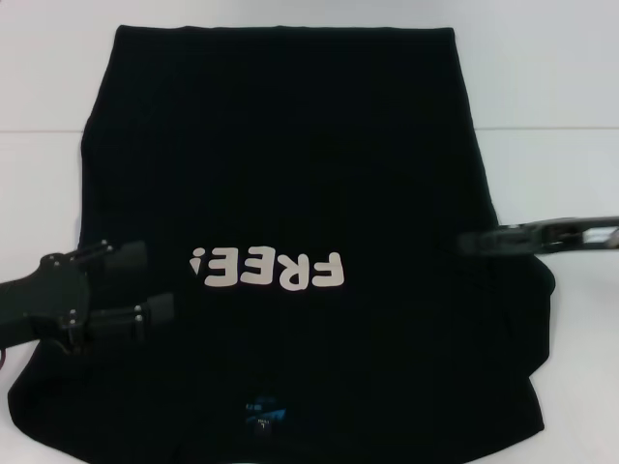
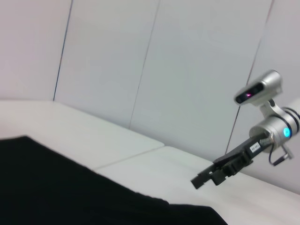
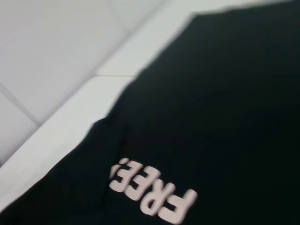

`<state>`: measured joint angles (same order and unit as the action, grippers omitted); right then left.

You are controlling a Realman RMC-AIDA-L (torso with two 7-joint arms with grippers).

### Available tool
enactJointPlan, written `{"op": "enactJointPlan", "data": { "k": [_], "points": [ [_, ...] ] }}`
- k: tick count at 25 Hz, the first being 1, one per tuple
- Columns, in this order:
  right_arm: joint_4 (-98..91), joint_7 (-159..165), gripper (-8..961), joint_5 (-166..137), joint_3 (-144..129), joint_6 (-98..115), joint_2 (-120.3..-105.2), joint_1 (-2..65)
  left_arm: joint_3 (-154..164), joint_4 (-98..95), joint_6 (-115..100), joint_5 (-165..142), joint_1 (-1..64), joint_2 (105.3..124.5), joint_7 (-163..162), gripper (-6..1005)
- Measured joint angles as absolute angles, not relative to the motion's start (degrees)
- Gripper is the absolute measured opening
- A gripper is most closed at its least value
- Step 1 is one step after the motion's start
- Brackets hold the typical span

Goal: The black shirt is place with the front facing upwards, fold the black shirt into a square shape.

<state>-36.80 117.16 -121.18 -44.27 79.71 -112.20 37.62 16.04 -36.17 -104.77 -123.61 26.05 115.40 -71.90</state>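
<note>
The black shirt (image 1: pixel 290 145) lies spread flat on the white table (image 1: pixel 551 87), front up. Its white "FREE!" letters (image 1: pixel 268 271) read upside down, and the blue neck label (image 1: pixel 263 414) is at the near edge. My left gripper (image 1: pixel 150 283) is open over the shirt's left side, level with the letters, holding nothing. My right gripper (image 1: pixel 462 242) reaches in edge-on over the shirt's right side; it also shows in the left wrist view (image 2: pixel 200 180), above the table. The right wrist view shows the shirt (image 3: pixel 225 93) and its letters (image 3: pixel 154 192).
Bare white table surface runs along both sides of the shirt and beyond its far hem. A seam line crosses the table (image 1: pixel 542 128) at the back. White wall panels (image 2: pixel 187 70) stand behind the table.
</note>
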Motion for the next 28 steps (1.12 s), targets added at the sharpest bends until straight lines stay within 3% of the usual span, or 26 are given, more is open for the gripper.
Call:
{"op": "enactJointPlan", "data": {
  "k": [5, 9, 13, 28],
  "points": [
    [-39.5, 139.9, 920, -130.6, -44.3, 87.3, -106.70, 40.3, 16.8, -36.8, -104.5, -123.9, 25.7, 115.60, -69.2, 846],
    [-40.1, 149.6, 919, -139.1, -43.9, 92.4, -105.02, 42.6, 16.8, -36.8, -104.2, -124.1, 25.5, 115.62, -67.2, 927],
    [-40.7, 153.4, 919, -146.0, -43.9, 92.2, -105.09, 44.3, 16.8, -36.8, -103.1, -124.3, 25.4, 115.64, -67.1, 927],
    [-32.0, 150.9, 919, -148.8, -45.0, 80.3, -108.08, 47.5, 16.4, -36.7, -101.4, -124.3, 25.5, 116.01, -67.9, 926]
  ]
}}
